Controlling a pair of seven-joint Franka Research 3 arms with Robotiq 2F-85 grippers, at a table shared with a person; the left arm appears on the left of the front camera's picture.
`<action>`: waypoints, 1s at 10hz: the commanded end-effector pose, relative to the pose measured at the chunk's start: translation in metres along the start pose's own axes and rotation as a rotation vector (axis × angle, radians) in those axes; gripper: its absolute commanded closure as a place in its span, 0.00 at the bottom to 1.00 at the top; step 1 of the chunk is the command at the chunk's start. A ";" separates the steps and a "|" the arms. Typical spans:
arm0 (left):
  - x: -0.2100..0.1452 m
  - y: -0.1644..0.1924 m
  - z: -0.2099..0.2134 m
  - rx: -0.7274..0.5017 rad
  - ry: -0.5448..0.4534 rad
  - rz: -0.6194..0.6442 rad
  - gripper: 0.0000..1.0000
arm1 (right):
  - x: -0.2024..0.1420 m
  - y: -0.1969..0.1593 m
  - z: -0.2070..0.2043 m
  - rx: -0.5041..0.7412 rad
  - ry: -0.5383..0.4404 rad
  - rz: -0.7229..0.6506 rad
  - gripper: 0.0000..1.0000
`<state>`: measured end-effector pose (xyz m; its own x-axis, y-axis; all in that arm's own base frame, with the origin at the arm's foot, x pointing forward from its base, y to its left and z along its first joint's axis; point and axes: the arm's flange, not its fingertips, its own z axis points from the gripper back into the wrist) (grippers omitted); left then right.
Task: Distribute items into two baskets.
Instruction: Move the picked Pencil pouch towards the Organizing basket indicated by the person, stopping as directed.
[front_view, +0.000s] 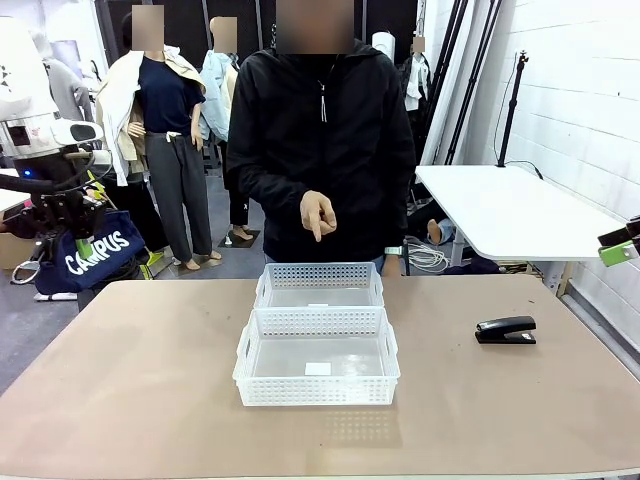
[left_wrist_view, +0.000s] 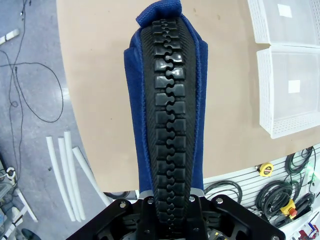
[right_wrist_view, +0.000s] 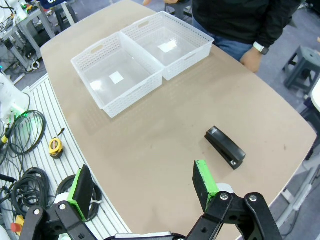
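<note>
The left claw (front_view: 82, 238) is clenched on the navy pouch (front_view: 97, 257), holding it in the air at the left edge of the tan desk (front_view: 150, 380), with the white "CAMPUS" lettering facing the front camera. From the left wrist, the pouch (left_wrist_view: 194, 125) rises straight out of the grip, its heavy black zipper (left_wrist_view: 169, 125) running up the middle, with the desk below it.

At mid-desk, two white mesh baskets stand touching, long side to long side. The near basket (front_view: 318, 397) faces the robot and the far basket (front_view: 320, 271) sits in front of the person. Each has a small white label on its floor.

The person, in a black jacket, stands at the far side. One hand (front_view: 318, 214) hangs above the far basket with a finger pointing down.

The black stapler (front_view: 505, 330) lies flat on the right part of the desk, well apart from the baskets.

The right claw (right_wrist_view: 144, 189) hangs released above the desk's near right edge, its green pads spread wide. The stapler (right_wrist_view: 225, 147) lies beyond it, untouched. In the front view this claw (front_view: 620, 246) shows at the right border.
</note>
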<state>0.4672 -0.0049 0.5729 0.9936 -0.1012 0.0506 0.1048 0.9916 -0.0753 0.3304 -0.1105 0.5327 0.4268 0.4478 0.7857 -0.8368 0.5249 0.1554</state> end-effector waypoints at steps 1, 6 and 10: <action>0.000 0.000 0.000 0.000 0.000 0.000 1.00 | 0.001 -0.001 -0.001 0.008 -0.021 0.008 0.00; 0.009 -0.033 -0.005 -0.007 0.009 -0.323 1.00 | 0.001 -0.001 -0.001 0.008 -0.021 0.008 0.00; -0.001 -0.059 -0.011 -0.043 -0.003 -0.573 1.00 | 0.001 -0.001 -0.001 0.008 -0.021 0.008 0.00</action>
<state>0.4665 -0.0658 0.5684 0.8232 -0.5639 0.0662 0.5673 0.8216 -0.0558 0.3305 -0.1103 0.5328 0.4267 0.4484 0.7854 -0.8369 0.5250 0.1550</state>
